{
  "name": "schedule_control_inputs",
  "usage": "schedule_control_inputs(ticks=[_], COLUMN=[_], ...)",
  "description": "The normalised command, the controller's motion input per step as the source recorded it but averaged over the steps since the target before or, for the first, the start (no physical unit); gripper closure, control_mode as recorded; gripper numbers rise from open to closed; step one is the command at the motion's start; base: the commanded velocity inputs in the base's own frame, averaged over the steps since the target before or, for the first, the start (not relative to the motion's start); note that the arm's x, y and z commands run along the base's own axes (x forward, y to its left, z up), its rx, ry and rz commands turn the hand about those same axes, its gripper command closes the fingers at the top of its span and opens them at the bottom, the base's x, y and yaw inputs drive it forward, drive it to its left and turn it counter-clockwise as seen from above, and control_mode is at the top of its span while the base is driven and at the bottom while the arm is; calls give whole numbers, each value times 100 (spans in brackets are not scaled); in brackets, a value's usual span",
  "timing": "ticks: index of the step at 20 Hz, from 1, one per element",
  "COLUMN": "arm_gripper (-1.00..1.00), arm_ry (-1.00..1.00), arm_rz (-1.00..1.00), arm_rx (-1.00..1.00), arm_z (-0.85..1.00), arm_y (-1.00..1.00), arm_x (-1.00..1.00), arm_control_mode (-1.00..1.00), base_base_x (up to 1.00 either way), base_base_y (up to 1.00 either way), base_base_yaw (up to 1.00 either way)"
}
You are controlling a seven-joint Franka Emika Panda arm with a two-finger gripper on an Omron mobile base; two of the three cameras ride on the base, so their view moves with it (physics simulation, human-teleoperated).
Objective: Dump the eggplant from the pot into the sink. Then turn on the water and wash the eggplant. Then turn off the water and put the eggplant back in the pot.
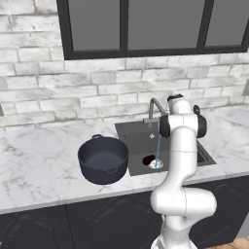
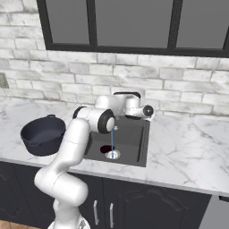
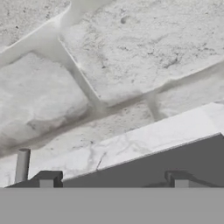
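**Water on, eggplant under the stream in the sink**

Nearest me, the white arm rises from the base and folds forward over the front edge of the white marbled table [image 1: 44,160]. On that table, left of the basin, I see the round, deep, dark navy-grey pot [image 1: 103,159] with its two small loop handles; it stands upright and I see nothing inside it.

Just beside the pot is the rectangular dark grey recessed sink [image 1: 138,141]. The small dark purple-maroon eggplant [image 1: 148,159] lies on the sink floor, touching or just beside the round silver drain [image 1: 156,164]. A thin blue stream of water [image 1: 158,146] falls straight down onto the drain area, right next to the eggplant.

Further back, the slim curved grey metal faucet [image 1: 153,108] stands at the rear rim of the sink, and the arm's wrist sits close beside it. From the hand camera my tool [image 3: 112,177] shows its two dark tips [image 3: 47,178] set wide apart with nothing between them, above the dark sink edge; a grey upright post [image 3: 22,165] stands at the left.

Beyond that are the whitewashed brick wall [image 1: 58,82] and the dark-framed window [image 1: 124,24].
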Motion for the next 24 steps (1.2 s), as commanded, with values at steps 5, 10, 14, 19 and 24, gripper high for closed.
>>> schedule_control_inputs(ticks=[5,10,14,19,24], arm_gripper=[-100,-100,-100,-100,-100], arm_ry=[0,0,0,0,0], arm_rz=[12,13,15,16,14], arm_rx=[0,0,3,5,4], arm_z=[-3,-3,-1,0,0], arm_y=[8,15,35,63,55], arm_x=[31,17,0,-13,-10], arm_control_mode=[-100,-100,-100,-100,-100], base_base_x=[0,0,0,0,0], base_base_y=[0,0,0,0,0], base_base_yaw=[0,0,0,0,0])
